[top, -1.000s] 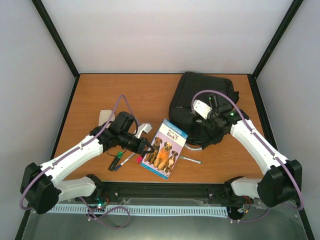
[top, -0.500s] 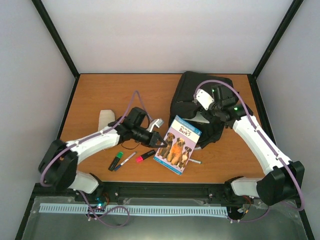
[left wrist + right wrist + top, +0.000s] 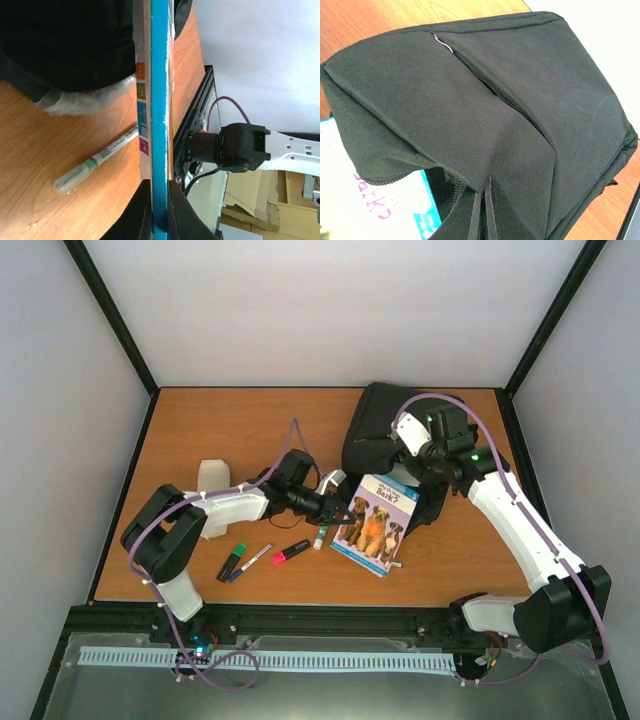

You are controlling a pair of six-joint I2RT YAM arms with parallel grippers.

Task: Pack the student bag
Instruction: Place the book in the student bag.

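My left pincer (image 3: 336, 508) is clamped narrow on the near edge of the dog book (image 3: 376, 523) (the cover reads "Bark"). The book's blue edge stands between my fingers (image 3: 137, 215). Just ahead of that pincer lies the black student bag (image 3: 400, 410). My right pincer (image 3: 481, 200) is pinched tight on the fabric lip of the bag's main opening and holds it raised. The book's far corner sits under that lip, and deeper inside the bag is too dark to tell. A green-capped white marker (image 3: 95, 162) lies on the table (image 3: 230, 430) beside the left pincer.
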